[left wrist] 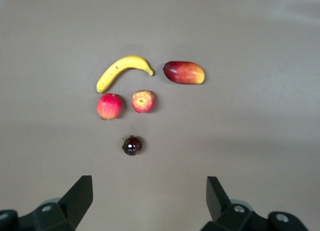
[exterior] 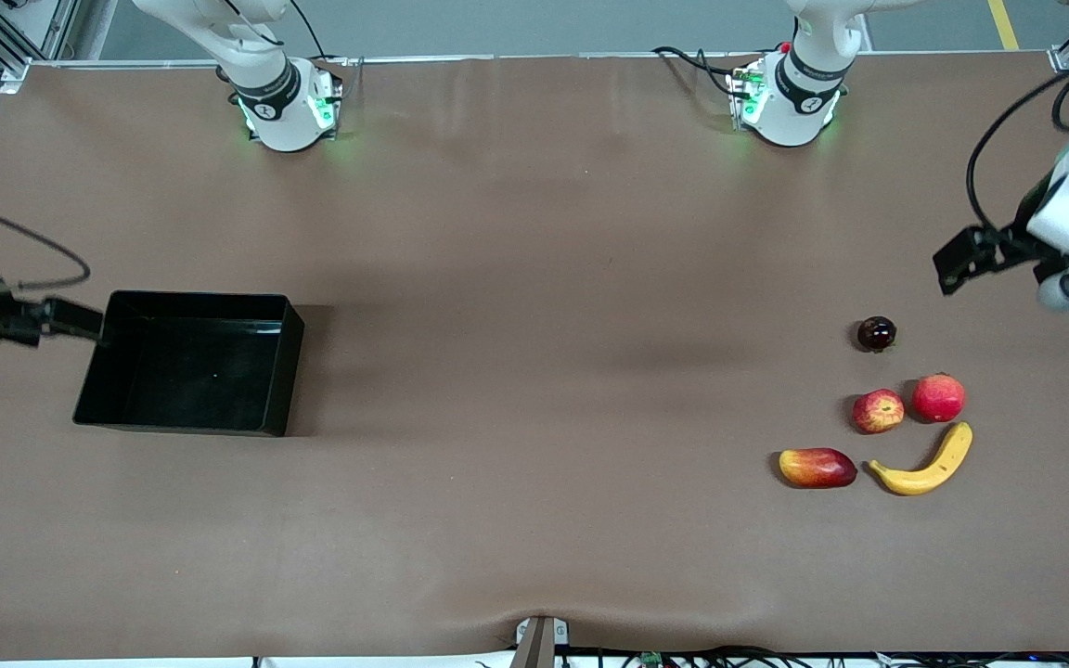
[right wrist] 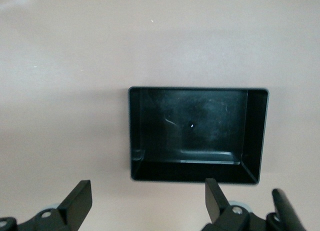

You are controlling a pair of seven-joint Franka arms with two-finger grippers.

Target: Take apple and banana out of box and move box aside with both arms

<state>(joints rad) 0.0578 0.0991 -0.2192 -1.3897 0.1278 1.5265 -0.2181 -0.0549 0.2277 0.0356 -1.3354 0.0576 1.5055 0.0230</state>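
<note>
The black box (exterior: 189, 364) is set on the brown desk (exterior: 534, 371) toward the right arm's end, and nothing is seen inside it. The fruits are grouped well apart from it, toward the left arm's end. The banana (exterior: 926, 464) is laid nearest the front camera, with the oblong red-yellow mango (exterior: 817, 467) beside it. The streaked apple (exterior: 878, 410) is placed just farther from the camera than the banana, with an evenly pinkish-red round fruit (exterior: 938, 397) close beside it. A small dark round fruit (exterior: 876, 333) is found farther still, apart from the others.

The right gripper (right wrist: 147, 203) is held in the air at the desk's edge just beside the box, its fingers spread wide with nothing between them. The left gripper (left wrist: 150, 198) is held up over the left arm's end of the desk, near the dark fruit, its fingers likewise spread wide and empty.

A broad stretch of bare desk is left between the box and the fruits. The apple is closely flanked by the pinkish-red fruit and the banana.
</note>
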